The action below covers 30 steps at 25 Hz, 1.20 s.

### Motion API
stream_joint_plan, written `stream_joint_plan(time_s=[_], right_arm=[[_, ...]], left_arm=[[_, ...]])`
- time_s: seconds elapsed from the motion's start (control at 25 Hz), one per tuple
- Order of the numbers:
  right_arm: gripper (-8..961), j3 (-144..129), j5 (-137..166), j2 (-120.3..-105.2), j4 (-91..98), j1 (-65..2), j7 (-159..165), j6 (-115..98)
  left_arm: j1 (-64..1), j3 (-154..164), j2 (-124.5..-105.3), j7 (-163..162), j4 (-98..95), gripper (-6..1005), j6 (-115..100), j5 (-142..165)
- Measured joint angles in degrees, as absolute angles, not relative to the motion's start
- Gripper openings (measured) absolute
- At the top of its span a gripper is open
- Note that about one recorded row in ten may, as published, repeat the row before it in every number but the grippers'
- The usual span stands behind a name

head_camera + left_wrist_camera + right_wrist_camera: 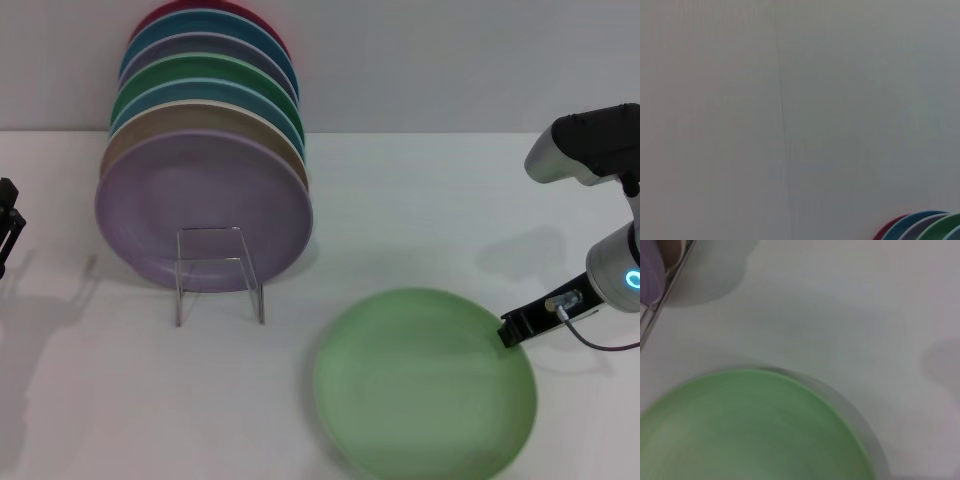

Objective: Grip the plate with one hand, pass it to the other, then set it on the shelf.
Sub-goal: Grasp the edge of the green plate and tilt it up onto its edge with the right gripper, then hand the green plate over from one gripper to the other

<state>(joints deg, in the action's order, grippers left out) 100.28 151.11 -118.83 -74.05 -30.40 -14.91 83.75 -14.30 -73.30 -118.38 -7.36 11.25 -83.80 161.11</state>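
Observation:
The pale mint-green plate lies at the front of the white table, right of centre. My right gripper, black on a silver-and-white arm with a blue light, is at the plate's right rim. The right wrist view shows the plate close below it but none of its own fingers. My left gripper is only partly visible at the far left edge, away from the plate. The wire shelf stands at the left-centre with its square front loop facing me.
Several coloured plates lean upright in the shelf, with a lilac plate at the front and darker green, blue and red ones behind. Their rims also show in the left wrist view. The white table is bare but for the mint-green plate between shelf and right arm.

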Motion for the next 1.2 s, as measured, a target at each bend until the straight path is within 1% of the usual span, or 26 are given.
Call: stream_joint_plan(time_s=[0.2, 0.36, 0.4, 0.44, 0.48, 0.6, 0.64, 0.68, 0.72, 0.76, 0.8, 0.84, 0.88, 0.92, 0.96, 1.0, 1.04, 1.08, 1.12, 1.16, 1.2], right_arm=[[2, 100.5, 151.2, -118.8, -75.3, -30.2, -15.6, 83.9], [2, 100.1, 150.7, -118.9, -83.4, -27.3, -18.2, 83.7], [3, 100.1, 150.5, -118.93, -86.6, -26.0, -19.0, 83.5], [3, 100.3, 150.0, -119.0, -93.0, -23.0, -20.3, 82.6], [3, 100.3, 150.0, -119.0, -93.0, -23.0, -20.3, 82.6], [3, 102.0, 146.3, -119.0, -102.5, -18.3, -21.2, 81.3], [3, 103.7, 142.6, -119.08, -108.4, -14.7, -22.4, 80.3], [3, 103.7, 142.6, -119.08, -108.4, -14.7, -22.4, 80.3], [4, 104.7, 139.5, -119.23, -112.4, -11.0, -23.9, 78.0], [4, 104.8, 138.1, -119.27, -113.9, -8.6, -25.0, 76.2], [4, 104.8, 138.1, -119.27, -113.9, -8.6, -25.0, 76.2], [4, 104.9, 134.3, -119.4, -115.8, -4.1, -28.4, 71.7], [4, 104.9, 131.9, -119.53, -116.0, -1.8, -30.7, 69.3], [4, 104.9, 131.9, -119.53, -116.0, -1.8, -30.7, 69.3], [4, 104.9, 129.1, -119.66, -115.6, 0.3, -33.6, 66.6], [4, 105.0, 127.0, -119.78, -114.9, 2.0, -36.3, 64.6], [5, 105.0, 123.7, -119.91, -112.4, 3.7, -40.5, 61.6], [5, 105.0, 123.7, -119.91, -112.4, 3.7, -40.5, 61.6], [5, 104.8, 120.3, -119.91, -108.7, 4.7, -45.7, 58.3], [5, 104.8, 120.3, -119.91, -108.7, 4.7, -45.7, 58.3], [5, 104.8, 118.6, -119.91, -106.7, 5.0, -48.4, 56.8]], left_arm=[[-14.4, -73.3, -118.38, -7.3, 11.4, 816, -83.9, 161.1], [-14.0, -73.2, -118.38, -7.3, 11.9, 816, -85.6, 161.1], [-14.0, -73.2, -118.38, -7.3, 11.9, 816, -86.4, 161.1], [-13.7, -73.2, -118.4, -7.3, 12.2, 815, -89.1, 161.1], [-13.7, -73.2, -118.4, -7.3, 12.2, 815, -89.1, 161.1], [-13.2, -73.1, -118.16, -8.0, 13.9, 815, -92.7, 161.3], [-13.0, -73.0, -117.61, -9.4, 16.0, 815, -92.8, 162.6], [-13.0, -73.0, -117.61, -9.4, 16.0, 814, -92.8, 162.6], [-13.0, -73.0, -117.43, -9.9, 16.7, 813, -92.5, 163.1], [-12.9, -72.5, -115.97, -13.4, 20.6, 812, -89.2, 165.0], [-12.9, -72.5, -115.97, -13.4, 20.6, 811, -89.2, 165.0], [-12.2, -70.2, -113.13, -18.5, 27.0, 810, -83.5, 165.6], [-12.2, -70.2, -113.13, -18.5, 27.0, 810, -83.5, 165.6], [-11.9, -68.6, -111.23, -20.5, 30.8, 810, -80.2, 165.4], [-11.4, -67.2, -109.68, -21.4, 34.3, 810, -77.4, 165.6], [-10.6, -65.2, -106.88, -22.4, 40.8, 809, -72.3, 165.6], [-10.1, -64.2, -105.06, -22.6, 45.7, 809, -68.2, 165.6], [-9.5, -63.8, -103.66, -22.6, 50.0, 809, -64.0, 165.6], [-9.0, -63.5, -101.78, -22.7, 55.8, 809, -58.2, 165.6], [-8.4, -63.3, -99.17, -23.2, 63.1, 809, -49.8, 165.6], [-8.4, -63.3, -99.17, -23.2, 63.1, 809, -49.8, 165.6]])
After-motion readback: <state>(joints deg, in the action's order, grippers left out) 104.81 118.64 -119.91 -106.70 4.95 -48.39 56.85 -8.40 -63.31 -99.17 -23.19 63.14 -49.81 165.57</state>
